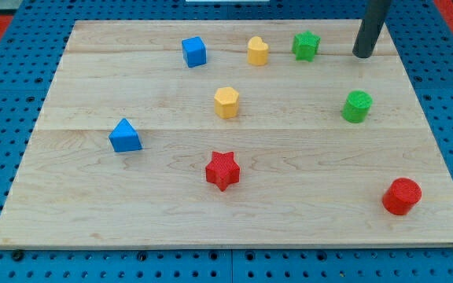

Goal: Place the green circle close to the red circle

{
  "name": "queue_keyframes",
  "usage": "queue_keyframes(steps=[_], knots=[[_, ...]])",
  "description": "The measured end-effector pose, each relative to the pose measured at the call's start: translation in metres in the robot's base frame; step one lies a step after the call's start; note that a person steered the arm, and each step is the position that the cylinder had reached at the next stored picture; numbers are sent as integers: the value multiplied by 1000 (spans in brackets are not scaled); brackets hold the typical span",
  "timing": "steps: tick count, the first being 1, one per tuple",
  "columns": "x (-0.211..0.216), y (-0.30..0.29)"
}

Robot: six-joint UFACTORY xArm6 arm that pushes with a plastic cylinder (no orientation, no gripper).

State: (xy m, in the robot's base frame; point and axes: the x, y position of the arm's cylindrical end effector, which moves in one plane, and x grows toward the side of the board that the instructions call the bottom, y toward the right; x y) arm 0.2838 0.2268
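**Green circle waits above the red one, rod poised behind it**

Green, round and upright, the green circle [357,106] sits near the view's right edge of the wooden board [93,204], about halfway down. It is the block to be moved. Its goal, the red circle [402,196], rests lower down and a little further right, near the board's bottom right corner. The two are well apart, with only bare wood between them, so nothing blocks a straight path.

My tip [362,56] stands on the board toward the view's top, above the green circle and almost in line with it, clear of any block. That spot makes sense: from behind the green circle, a push toward the view's bottom and slightly right would carry it to the red one. As I judge it, the push has not begun, since rod and block do not touch. There are no jaws to speak of; the arm ends in a plain rod that grasps nothing.

Further out, a green star [306,45] lies just to the left of my tip, near enough that a careless sideways move could nudge it. A yellow heart-like block [258,51] and a blue cube [194,52] follow along the top. A yellow hexagon [226,102] sits mid-board, a red star [222,170] below it, and a blue triangle [125,136] at the left, all out of the way.
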Motion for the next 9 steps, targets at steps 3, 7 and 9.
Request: queue_keyframes(steps=[3,7,9], knots=[[3,1],[-55,-60],[-22,-127]])
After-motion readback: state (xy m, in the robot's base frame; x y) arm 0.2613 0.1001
